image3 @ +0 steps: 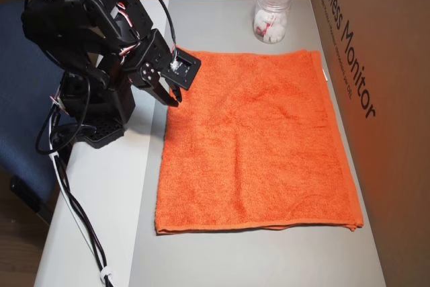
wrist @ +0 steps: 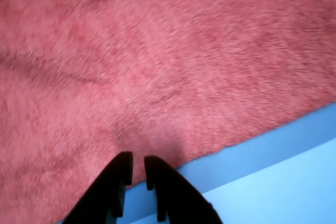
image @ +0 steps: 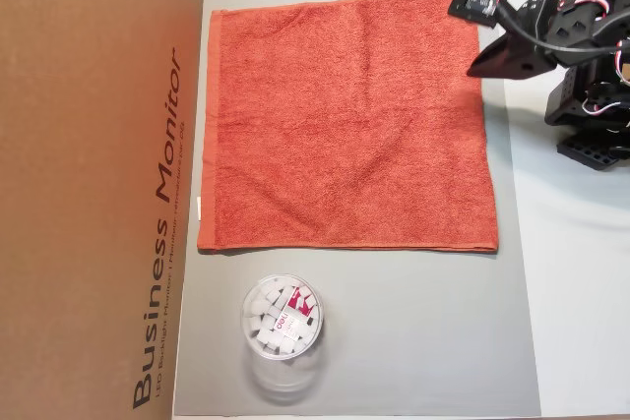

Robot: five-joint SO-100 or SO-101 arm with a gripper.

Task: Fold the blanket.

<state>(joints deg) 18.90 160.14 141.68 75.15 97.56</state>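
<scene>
Flat blanket (image3: 255,142) (orange), hand (image3: 173,101) at its edge.

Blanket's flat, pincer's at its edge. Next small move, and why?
Probably open the pincer and lower it onto the hem just ahead. The blanket lies flat, folded in half, on the grey mat, and the wrist view shows the fingertips nearly together right at its edge, gripping nothing. Another fold needs that edge pinched first.

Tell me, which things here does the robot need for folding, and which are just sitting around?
For the job:
- the blanket, lying flat and already folded in half
- the end effector, over the blanket's edge

Just sitting around:
- the clear tub with white bits inside, beside the blanket, not touching it
- the cardboard box marked Business Monitor
- the grey mat underneath
</scene>
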